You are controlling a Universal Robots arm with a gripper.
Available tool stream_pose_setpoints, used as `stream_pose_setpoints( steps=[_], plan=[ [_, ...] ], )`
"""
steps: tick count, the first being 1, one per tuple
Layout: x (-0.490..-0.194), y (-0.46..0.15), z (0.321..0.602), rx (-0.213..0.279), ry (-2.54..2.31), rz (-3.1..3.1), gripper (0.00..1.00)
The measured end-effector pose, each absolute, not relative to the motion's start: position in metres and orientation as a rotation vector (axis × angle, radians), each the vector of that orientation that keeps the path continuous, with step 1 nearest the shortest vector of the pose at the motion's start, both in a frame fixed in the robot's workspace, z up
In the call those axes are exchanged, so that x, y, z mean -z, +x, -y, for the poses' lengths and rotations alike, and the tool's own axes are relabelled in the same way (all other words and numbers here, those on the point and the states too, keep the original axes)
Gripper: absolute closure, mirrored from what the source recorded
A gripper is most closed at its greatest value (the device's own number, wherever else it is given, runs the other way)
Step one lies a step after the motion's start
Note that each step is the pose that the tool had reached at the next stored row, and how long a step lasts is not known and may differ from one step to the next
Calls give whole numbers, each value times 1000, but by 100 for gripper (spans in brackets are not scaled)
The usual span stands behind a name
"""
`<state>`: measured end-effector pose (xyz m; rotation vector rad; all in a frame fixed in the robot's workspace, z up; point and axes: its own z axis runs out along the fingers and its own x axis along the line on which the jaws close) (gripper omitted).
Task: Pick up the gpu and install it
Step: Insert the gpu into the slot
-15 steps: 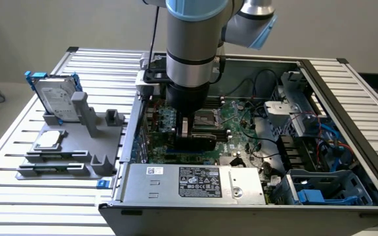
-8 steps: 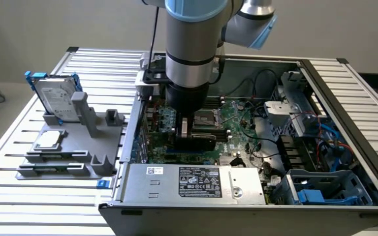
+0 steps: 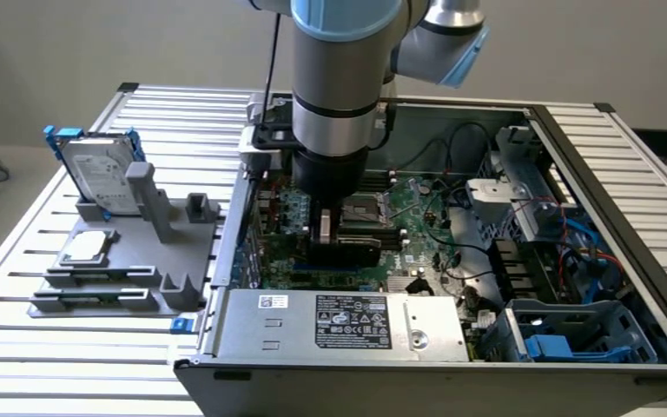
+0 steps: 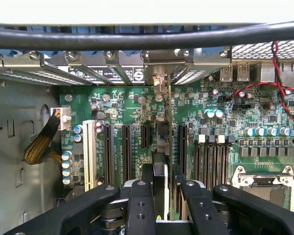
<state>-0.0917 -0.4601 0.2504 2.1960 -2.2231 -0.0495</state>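
Gripper [image 4: 160,188] closed edge-on across the gpu [image 4: 160,147], its black fingers [image 4: 146,178] pressing the card's two faces so that the board hangs vertically, long edge down. This hold presumably keeps the connector edge free and square to the slots. In the wrist view the card appears as a thin strip running from between the fingers toward the rear brackets [image 4: 112,68], its silver end bracket [image 4: 159,81] standing among them at the case's back wall. It lies in line with the black expansion slots [image 4: 126,152] and the white slot [image 4: 89,152], parallel to them, over the green motherboard [image 4: 264,112]; whether its edge is already seated cannot be told. The open CPU socket [image 4: 262,181] lies to one side, red wires [image 4: 279,83] beyond it.

In the exterior view the arm [image 3: 336,95] reaches straight down into the open case [image 3: 611,174], the gpu [image 3: 331,236] low over the motherboard [image 3: 426,217], near the case wall on the exterior view's left. The vertical approach suits a slot that accepts a card from above. Outside the case, on the exterior view's left, a grey fixture [image 3: 114,278] on the slatted table [image 3: 32,347] holds a hard drive [image 3: 96,169] upright in its blue frame.
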Motion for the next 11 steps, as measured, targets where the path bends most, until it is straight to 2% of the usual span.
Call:
stream_pose_setpoints(
  steps=[1, 3, 5, 6, 11],
  plan=[
    [-250, -92, 460, 49, 2197, 2224, 73],
    [-251, -91, 460, 49, 2197, 2223, 60],
    [-253, -91, 460, 50, 2198, 2224, 60],
    [-254, -91, 460, 50, 2198, 2224, 54],
    [-270, -91, 460, 50, 2198, 2224, 54]
  ],
)
